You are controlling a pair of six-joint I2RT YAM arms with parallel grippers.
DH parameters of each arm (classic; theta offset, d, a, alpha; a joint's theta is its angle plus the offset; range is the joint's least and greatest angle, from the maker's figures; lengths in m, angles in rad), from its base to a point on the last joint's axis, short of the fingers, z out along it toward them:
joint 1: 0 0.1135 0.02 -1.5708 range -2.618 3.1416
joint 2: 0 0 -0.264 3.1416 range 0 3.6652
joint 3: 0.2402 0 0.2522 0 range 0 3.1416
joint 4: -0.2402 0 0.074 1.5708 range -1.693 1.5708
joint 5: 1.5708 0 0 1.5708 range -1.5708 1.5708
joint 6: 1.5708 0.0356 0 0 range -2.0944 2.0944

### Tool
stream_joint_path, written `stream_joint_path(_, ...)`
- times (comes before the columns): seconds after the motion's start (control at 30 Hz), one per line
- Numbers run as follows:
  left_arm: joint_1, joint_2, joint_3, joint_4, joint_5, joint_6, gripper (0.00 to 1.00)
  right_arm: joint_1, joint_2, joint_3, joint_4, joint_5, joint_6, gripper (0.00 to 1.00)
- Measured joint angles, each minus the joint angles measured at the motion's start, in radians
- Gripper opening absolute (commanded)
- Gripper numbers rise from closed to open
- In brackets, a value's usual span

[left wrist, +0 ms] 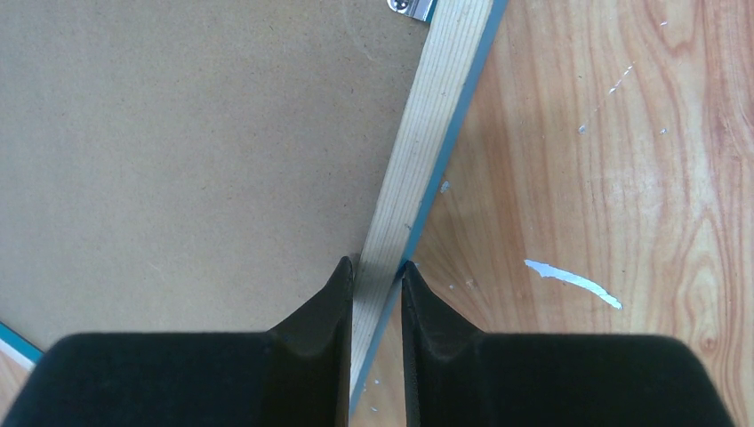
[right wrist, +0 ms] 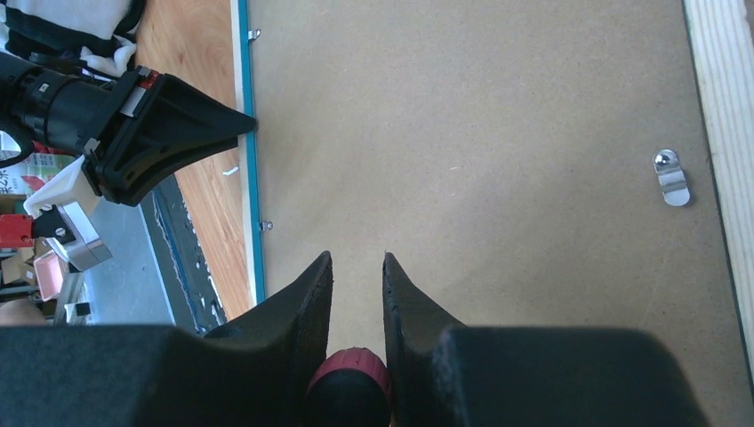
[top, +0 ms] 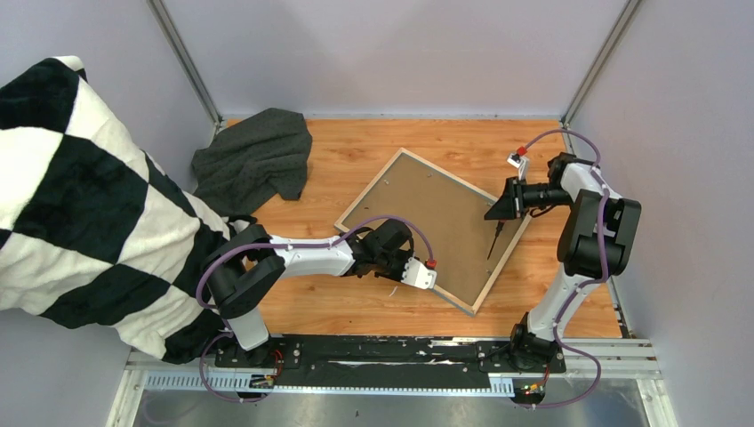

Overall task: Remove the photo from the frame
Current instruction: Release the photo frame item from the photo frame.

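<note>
Left gripper (left wrist: 377, 271): nearly closed, pinching the frame (left wrist: 418, 151) by its pale wood rail, probably to steady it.
Right gripper (right wrist: 357, 262): narrowly clamped on a red-handled tool (right wrist: 348, 387), likely meant for the clip (right wrist: 673, 178) ahead-right.
Photo: unseen (I judge it lies under the backing board (right wrist: 462, 133) beneath my fingers).

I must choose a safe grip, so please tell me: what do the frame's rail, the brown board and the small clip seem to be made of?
The frame: pale bare wood, grain lines showing, blue paint on its edge. The backing board: probably hardboard, matte brown, finely speckled. The clip: shiny metal, apparently.
</note>
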Motion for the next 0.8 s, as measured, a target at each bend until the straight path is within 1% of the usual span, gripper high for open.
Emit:
stream_joint_path(0.33, 0.0, 0.0, 0.001, 0.0, -0.001, -0.005, 0.0, -0.082, 0.051, -0.002, -0.035, -0.02, -0.038, 0.0)
stream_joint_path(0.53, 0.0, 0.001, 0.002, -0.001, -0.003, -0.013, 0.0, -0.088, 0.099, -0.002, -0.068, -0.018, -0.065, 0.0)
stream_joint_path(0.8, 0.0, 0.003, 0.007, -0.006, -0.004, -0.016, 0.0, -0.088, 0.114, -0.003, -0.09, -0.007, -0.082, 0.0)
